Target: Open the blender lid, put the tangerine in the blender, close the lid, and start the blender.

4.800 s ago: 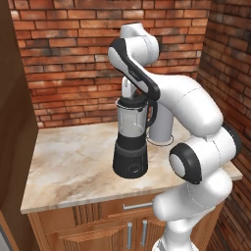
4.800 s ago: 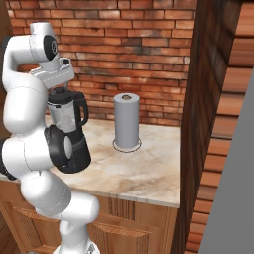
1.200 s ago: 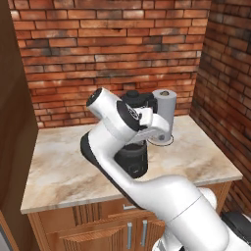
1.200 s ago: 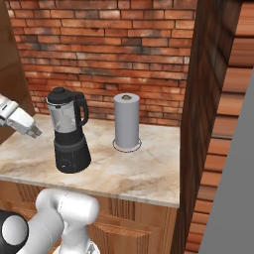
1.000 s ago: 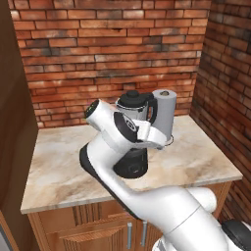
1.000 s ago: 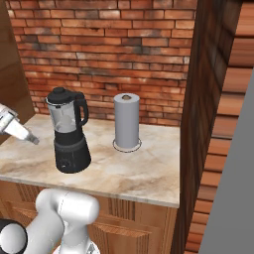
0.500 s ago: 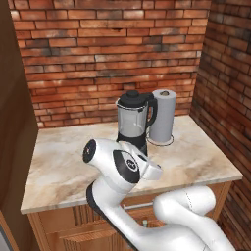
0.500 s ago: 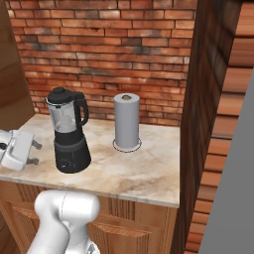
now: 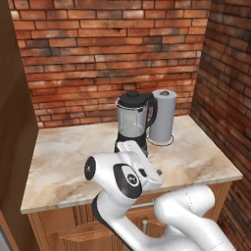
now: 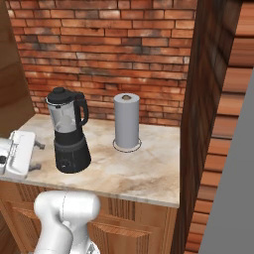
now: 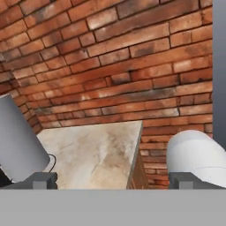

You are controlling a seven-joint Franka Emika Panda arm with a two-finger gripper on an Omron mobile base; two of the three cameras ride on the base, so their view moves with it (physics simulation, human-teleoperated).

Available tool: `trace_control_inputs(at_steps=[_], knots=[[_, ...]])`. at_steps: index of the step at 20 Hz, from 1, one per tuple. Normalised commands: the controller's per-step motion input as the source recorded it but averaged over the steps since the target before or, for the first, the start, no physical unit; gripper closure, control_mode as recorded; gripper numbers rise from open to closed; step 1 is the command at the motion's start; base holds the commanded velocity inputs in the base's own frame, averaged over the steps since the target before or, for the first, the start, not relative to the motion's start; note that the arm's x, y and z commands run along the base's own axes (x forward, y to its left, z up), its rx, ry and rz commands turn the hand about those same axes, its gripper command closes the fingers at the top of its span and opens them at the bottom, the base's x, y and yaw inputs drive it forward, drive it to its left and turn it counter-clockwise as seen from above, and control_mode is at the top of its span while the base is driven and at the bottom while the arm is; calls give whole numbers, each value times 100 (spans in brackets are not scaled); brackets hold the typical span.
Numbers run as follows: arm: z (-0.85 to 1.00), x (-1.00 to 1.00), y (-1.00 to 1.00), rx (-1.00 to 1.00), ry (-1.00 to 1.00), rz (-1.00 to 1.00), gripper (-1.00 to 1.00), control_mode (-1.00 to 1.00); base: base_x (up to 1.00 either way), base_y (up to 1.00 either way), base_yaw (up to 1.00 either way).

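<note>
The blender [image 9: 132, 128] [image 10: 69, 133] stands on the counter with its clear jar on the black base. The black blender lid [image 9: 132, 98] [image 10: 61, 94] sits on top of the jar. The tangerine is out of view. My gripper [image 10: 35, 156] hangs open at the counter's front edge, to the left of the blender and level with its base, its fingers pointing right. In the hand view the gripper [image 11: 112, 178] holds nothing between its two fingertips [image 11: 42, 179].
A grey paper towel roll [image 9: 162, 116] [image 10: 127, 121] [image 11: 18, 137] stands upright just right of the blender. The marble counter [image 9: 68, 157] [image 10: 144, 168] [image 11: 95, 152] is backed by a brick wall. A brick side wall closes off its right end, and a wooden panel [image 10: 203, 99] its left end.
The arm has swung down and away from the blender to the counter's front edge. The gripper stays open. The blender and its lid have not moved.
</note>
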Motion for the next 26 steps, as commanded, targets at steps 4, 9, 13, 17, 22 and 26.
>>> trace_control_inputs(at_steps=[4, 9, 13, 17, 22, 26], knots=[[-13, 10, 0, 0, -1, -12, -100, -100, 0, 0, 0], [-5, 20, 0, 0, 0, -8, -100, -100, 0, 0, 0], [0, 20, 1, 0, 0, -4, -100, -100, 0, 0, 0], [-16, 14, 4, 0, 0, 0, -100, -100, 0, 0, 0], [-28, 11, 5, 0, 1, 0, -100, -100, 0, 0, 0], [-26, 9, 8, 0, 3, 0, -100, -100, 0, 0, 0]])
